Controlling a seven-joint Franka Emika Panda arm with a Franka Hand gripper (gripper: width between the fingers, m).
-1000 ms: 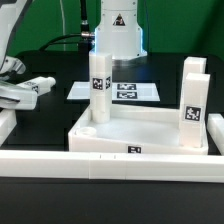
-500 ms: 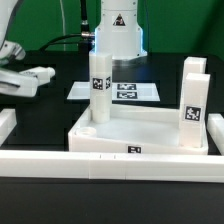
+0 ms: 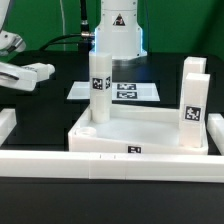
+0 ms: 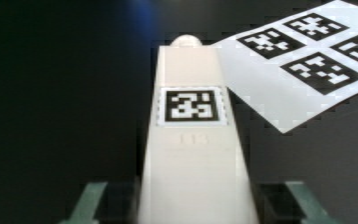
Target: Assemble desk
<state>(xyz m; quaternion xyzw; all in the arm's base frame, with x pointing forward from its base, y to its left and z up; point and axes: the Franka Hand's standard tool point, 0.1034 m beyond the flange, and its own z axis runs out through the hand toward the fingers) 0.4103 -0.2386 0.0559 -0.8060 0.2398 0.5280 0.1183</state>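
The desk top (image 3: 145, 135) is a white shallow tray in the middle of the exterior view. One white leg (image 3: 99, 85) stands upright in its far left corner socket, and two more tagged legs (image 3: 193, 100) stand at its right side. My gripper (image 3: 8, 70) is at the exterior view's left edge, above the table, shut on another leg (image 3: 35, 73) that lies almost level. In the wrist view this leg (image 4: 194, 120) runs out from between my gripper (image 4: 194, 205), its square tag facing the camera. Both fingers (image 4: 98, 200) flank it.
The marker board (image 3: 120, 91) lies flat behind the tray, also seen as the marker board (image 4: 309, 50) in the wrist view. A long white border rail (image 3: 110, 164) runs along the front, with a white block (image 3: 5, 125) at the left. The robot base (image 3: 118, 30) stands at the back.
My gripper has lifted the held leg higher at the exterior view's left and brought it nearer to level. The tray and its standing legs have not moved.
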